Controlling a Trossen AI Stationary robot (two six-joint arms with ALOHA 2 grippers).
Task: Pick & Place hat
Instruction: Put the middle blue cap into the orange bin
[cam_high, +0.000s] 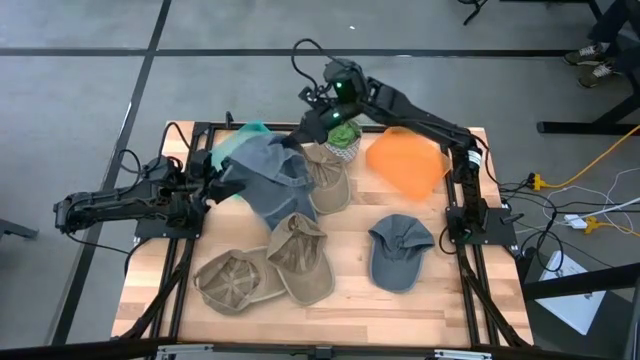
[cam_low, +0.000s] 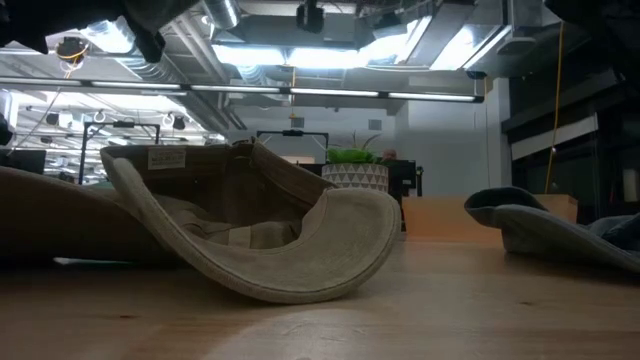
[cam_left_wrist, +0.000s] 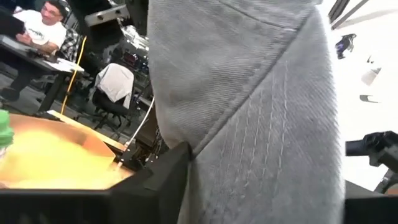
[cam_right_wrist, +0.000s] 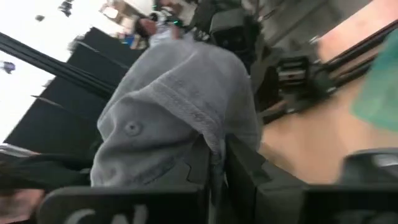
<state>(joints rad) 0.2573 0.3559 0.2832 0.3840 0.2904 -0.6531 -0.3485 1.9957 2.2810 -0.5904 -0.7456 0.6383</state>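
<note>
Landmark = the grey-blue denim cap, held up over the far-left part of the slatted wooden table; that's the task's hat.

Left of it, the left gripper sat at the cap's left edge. In the left wrist view, cloth filled the frame w/ one dark finger beside it; the jaws looked parted, prob. letting go so the other arm could take it. Cannot tell if cloth still touched the finger.

Behind the cap, a teal see-through piece poked out, partly covered.

At the cap's far-right corner, the right gripper reached in from the right arm's base. In the right wrist view its fingers were pinched together on the brim seam — a hand-over grip, I'd judge.

Just right of the cap: a tan cap, touching it. In front: two khaki caps lying crown-down. Further right: white patterned pot w/ green plant, orange flat-sided piece, a second grey cap, well apart.
</note>
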